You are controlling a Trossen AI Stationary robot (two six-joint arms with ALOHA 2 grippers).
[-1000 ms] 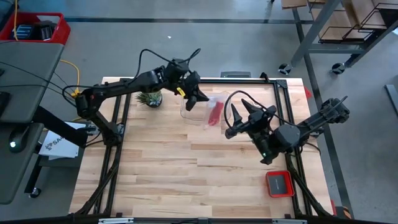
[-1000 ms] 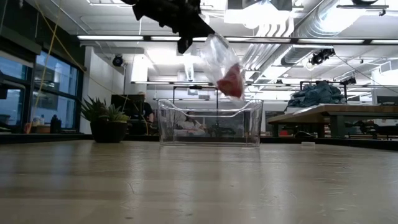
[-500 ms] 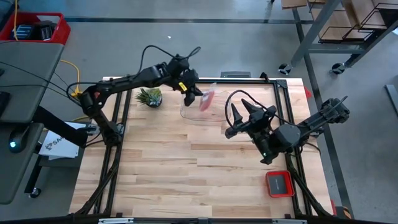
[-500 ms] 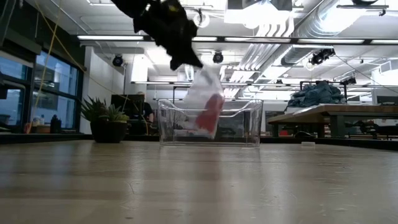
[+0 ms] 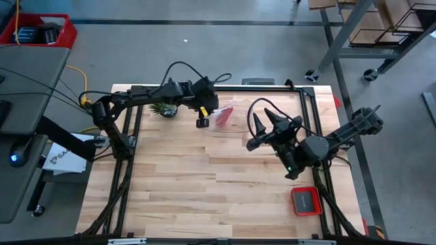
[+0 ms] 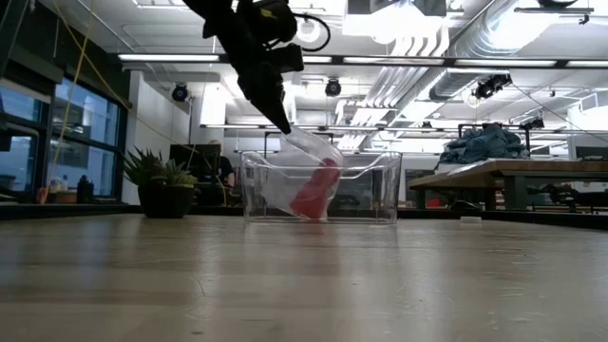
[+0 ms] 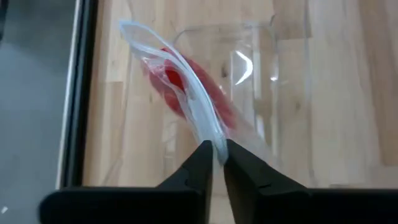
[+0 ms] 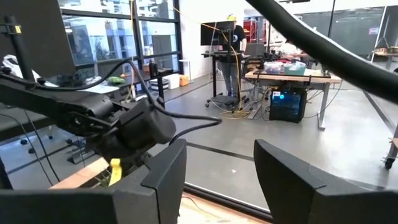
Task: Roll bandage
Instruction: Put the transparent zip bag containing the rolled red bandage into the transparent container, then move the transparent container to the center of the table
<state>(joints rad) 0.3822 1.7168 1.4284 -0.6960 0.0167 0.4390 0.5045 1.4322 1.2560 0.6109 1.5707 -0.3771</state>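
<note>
Two arms over the wood surface point(image 5: 177, 197); far left on the floor, a red bin point(image 5: 42, 30) beside a grey desk point(image 5: 27, 82); small potted plant point(image 5: 163, 107) near the surface's back-left edge, also seen at left in the low view point(image 6: 161, 185); left pincer point(image 5: 202, 121) just right of the plant, fingers nearly closed and pinching the top edge of a clear plastic bag point(image 5: 221, 117); left wrist view shows the two dark fingers point(image 7: 199, 168) clamped on the bag's edge point(image 7: 186, 93); bag hangs down from the pincer point(image 6: 283, 123) into a clear open-top container point(image 6: 380, 190) at the back middle of the surface, bag bottom at or near the container floor, contact unclear; bandage point(image 5: 223, 116) inside the bag, red, bunched at the bag's lower end point(image 6: 315, 190), within the container walls; right of that, right pincer point(image 5: 262, 126) held above the surface, well apart from the bag, fingers spread and empty, pointing toward the left arm; right wrist view shows its two fingers point(image 8: 168, 174) apart with the left arm beyond; small red square tray with dark centre point(image 5: 306, 200) near the front-right corner.
</note>
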